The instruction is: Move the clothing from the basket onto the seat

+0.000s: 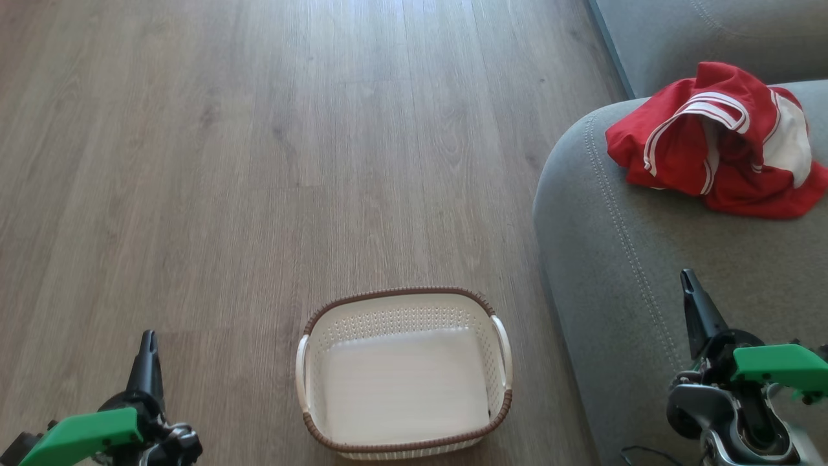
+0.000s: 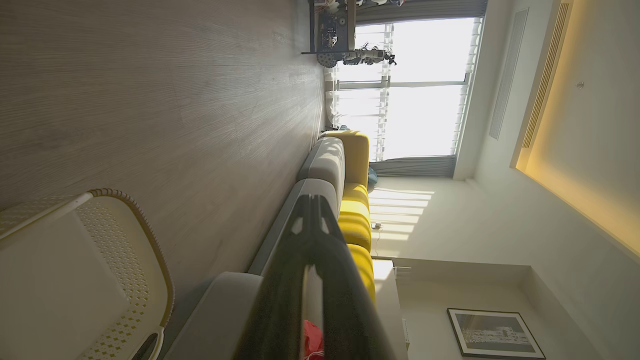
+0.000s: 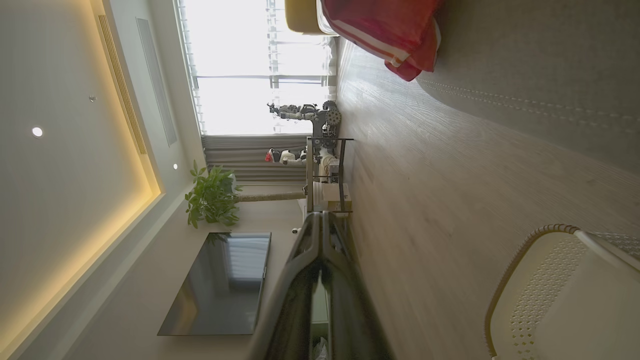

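The red clothing (image 1: pixel 721 139) with white panels and stripes lies crumpled on the grey seat (image 1: pixel 621 259) at the upper right of the head view. The white basket (image 1: pixel 404 372) with a brown rim stands on the wooden floor at bottom centre, nothing inside it. My left gripper (image 1: pixel 148 340) is shut at the lower left, left of the basket, holding nothing. My right gripper (image 1: pixel 687 279) is shut over the seat's front part, below the clothing and apart from it. The right wrist view has the clothing (image 3: pixel 390 30) at its top and the basket (image 3: pixel 560 295) at its lower right.
Wooden floor (image 1: pixel 259 162) spreads wide to the left and beyond the basket. A second sofa section (image 1: pixel 679 32) stands at the top right. Far off in the right wrist view stand a metal rack (image 3: pixel 325 170), a plant (image 3: pixel 212 197) and a dark screen (image 3: pixel 220 285).
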{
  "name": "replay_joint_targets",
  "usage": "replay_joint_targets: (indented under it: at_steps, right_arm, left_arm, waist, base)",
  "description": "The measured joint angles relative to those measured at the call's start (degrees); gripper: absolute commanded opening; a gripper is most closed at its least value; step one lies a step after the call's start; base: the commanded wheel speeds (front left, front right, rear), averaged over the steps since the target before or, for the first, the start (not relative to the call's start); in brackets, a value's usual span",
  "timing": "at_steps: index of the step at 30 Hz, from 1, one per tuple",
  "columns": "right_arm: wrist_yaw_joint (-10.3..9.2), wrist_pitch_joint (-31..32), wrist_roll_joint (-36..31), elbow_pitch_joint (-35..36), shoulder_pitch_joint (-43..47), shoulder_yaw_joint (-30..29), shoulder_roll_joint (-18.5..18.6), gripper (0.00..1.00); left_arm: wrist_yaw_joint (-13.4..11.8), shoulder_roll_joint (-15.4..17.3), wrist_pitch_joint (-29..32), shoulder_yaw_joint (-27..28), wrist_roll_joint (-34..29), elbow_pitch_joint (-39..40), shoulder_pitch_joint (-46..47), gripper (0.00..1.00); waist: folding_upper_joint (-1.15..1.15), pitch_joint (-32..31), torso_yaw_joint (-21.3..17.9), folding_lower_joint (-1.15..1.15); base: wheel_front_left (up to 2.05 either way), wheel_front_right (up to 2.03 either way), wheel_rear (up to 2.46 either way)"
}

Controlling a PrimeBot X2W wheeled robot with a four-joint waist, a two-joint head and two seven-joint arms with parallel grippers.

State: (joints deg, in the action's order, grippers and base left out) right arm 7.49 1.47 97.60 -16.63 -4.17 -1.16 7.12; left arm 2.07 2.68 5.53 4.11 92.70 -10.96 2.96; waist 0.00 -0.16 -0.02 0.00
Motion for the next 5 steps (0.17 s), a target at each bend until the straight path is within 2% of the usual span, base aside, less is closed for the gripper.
replay_joint_targets:
  at_steps: [5]
  right_arm:
    - [0.0,-0.1,0.4,0.1,0.0,0.5,0.2,0.0]
  left_arm:
    - [0.0,0.0,0.0,0.0,0.0,0.0,0.0,0.0]
  waist:
    - [0.0,0.0,0.0,0.0]
  base:
    - [0.0,0.0,0.0]
